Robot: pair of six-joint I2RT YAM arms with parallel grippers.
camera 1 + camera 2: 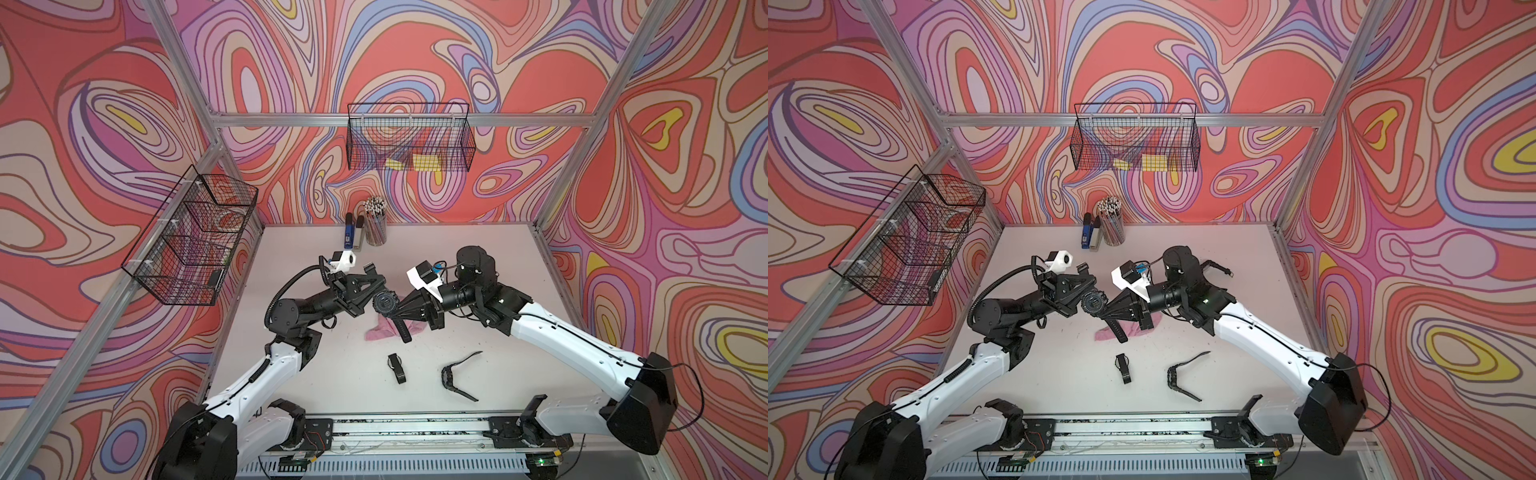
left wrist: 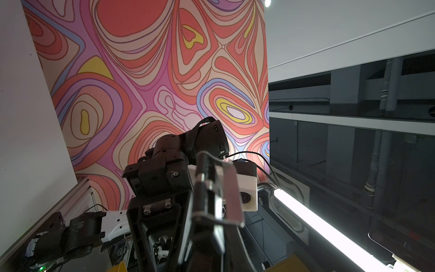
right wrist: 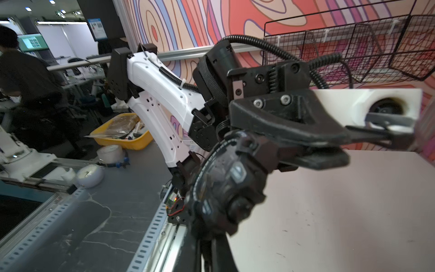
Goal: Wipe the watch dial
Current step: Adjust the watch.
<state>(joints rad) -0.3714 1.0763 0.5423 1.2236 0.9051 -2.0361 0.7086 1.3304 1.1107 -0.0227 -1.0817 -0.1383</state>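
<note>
A black watch (image 1: 384,304) (image 1: 1093,303) hangs in the air over the middle of the table, its round dial facing up in both top views. My left gripper (image 1: 371,300) is shut on the strap at one side of the case. My right gripper (image 1: 400,310) is shut on the strap at the opposite side. In the right wrist view the dial (image 3: 226,181) sits close up, with the left gripper's fingers (image 3: 306,136) clamped beside it. The strap's loose end (image 1: 403,330) dangles down. A pink cloth (image 1: 379,333) (image 1: 1104,333) lies crumpled on the table under the watch, held by neither gripper.
Two more black watches (image 1: 396,368) (image 1: 457,376) lie nearer the front edge. A pencil cup (image 1: 376,222) and a blue stapler (image 1: 350,235) stand at the back. Wire baskets hang on the back wall (image 1: 409,139) and the left wall (image 1: 195,237).
</note>
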